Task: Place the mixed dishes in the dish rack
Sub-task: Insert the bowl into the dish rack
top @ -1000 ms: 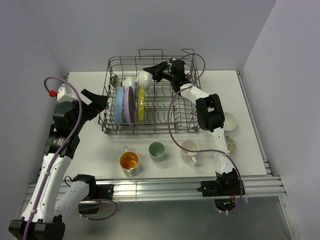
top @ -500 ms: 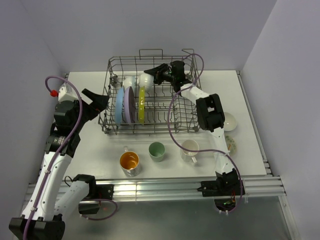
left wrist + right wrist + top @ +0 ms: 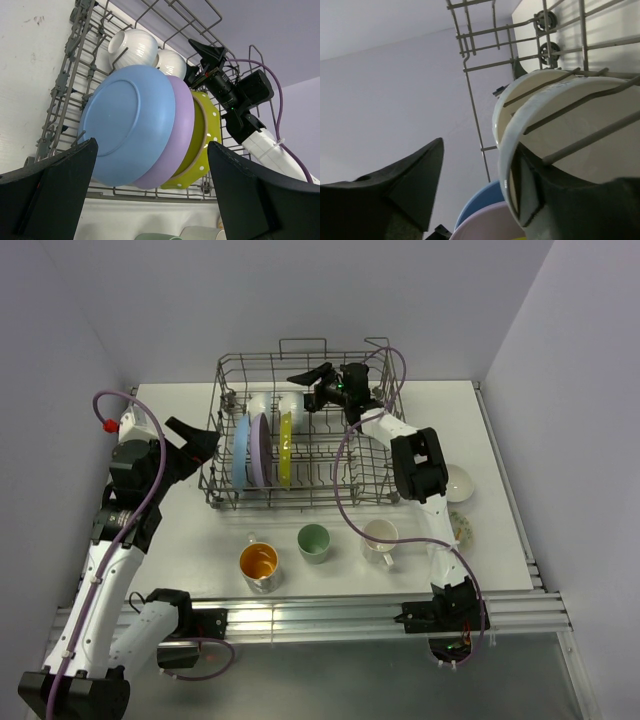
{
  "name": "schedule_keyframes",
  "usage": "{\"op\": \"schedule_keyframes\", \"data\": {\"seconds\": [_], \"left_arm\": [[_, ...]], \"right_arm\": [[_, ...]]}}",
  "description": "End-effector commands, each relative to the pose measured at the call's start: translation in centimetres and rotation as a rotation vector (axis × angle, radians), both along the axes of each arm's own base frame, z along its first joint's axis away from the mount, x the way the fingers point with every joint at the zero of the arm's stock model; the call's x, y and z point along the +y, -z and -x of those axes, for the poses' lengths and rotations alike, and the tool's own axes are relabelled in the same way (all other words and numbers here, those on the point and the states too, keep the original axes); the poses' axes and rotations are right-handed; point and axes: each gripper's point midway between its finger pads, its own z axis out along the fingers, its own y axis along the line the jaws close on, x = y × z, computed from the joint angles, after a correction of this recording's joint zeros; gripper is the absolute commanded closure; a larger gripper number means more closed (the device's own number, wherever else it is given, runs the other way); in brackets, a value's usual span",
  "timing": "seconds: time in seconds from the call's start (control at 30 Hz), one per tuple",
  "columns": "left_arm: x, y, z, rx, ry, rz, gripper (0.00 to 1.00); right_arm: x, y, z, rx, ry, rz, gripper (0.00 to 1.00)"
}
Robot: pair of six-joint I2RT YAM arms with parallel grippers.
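Sitting at the back of the rack, your right gripper, jaws parted around a white bowl, left gripper wide open nearby.

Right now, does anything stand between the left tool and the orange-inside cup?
Nothing on the table does. The left tool, open, hovers left of the dish rack; only its near corner lies close to the path to the orange-inside cup.
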Motion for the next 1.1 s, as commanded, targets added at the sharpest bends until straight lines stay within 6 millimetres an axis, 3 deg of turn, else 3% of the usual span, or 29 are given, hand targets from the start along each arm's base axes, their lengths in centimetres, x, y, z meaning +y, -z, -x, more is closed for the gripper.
{"op": "schedule_keyframes", "data": {"seconds": [0.0,0.03,0.17,0.23,0.37,0.4,0.67,0.97,1.07], "left_arm": [[-0.5,-2.2,0.0,-0.058,0.022,0.016,0.01],[-0.4,-2.1,0.0,-0.055,0.02,0.015,0.01],[-0.3,-2.3,0.1,-0.066,0.016,0.013,0.01],[-0.2,-2.4,0.3,-0.075,0.013,0.013,0.01],[0.0,-2.6,0.8,-0.097,0.008,0.012,0.01],[0.0,-2.7,0.9,-0.1,0.005,0.012,0.01],[0.3,-3.0,1.9,-0.131,0.0,0.008,0.01],[0.6,-3.1,3.0,-0.155,-0.003,-0.005,0.01],[0.7,-3.2,3.3,-0.163,-0.006,-0.009,0.01]], "right_arm": [[-1.7,4.8,-1.3,0.119,0.052,0.028,0.33],[-1.7,4.4,-1.4,0.104,0.049,0.028,0.27],[-1.8,3.4,-1.7,0.053,0.048,0.09,0.2],[-1.9,2.1,-2.1,0.014,0.059,0.138,0.08],[-2.5,2.0,-2.3,-0.033,0.087,0.272,0.08],[-2.7,1.5,-2.6,-0.045,0.108,0.297,0.01],[-2.4,1.9,-1.9,-0.103,0.106,0.465,0.0],[-3.8,-2.9,-3.0,-0.265,0.195,0.592,0.0],[-4.5,-3.4,-3.1,-0.287,0.22,0.649,0.0]]}}
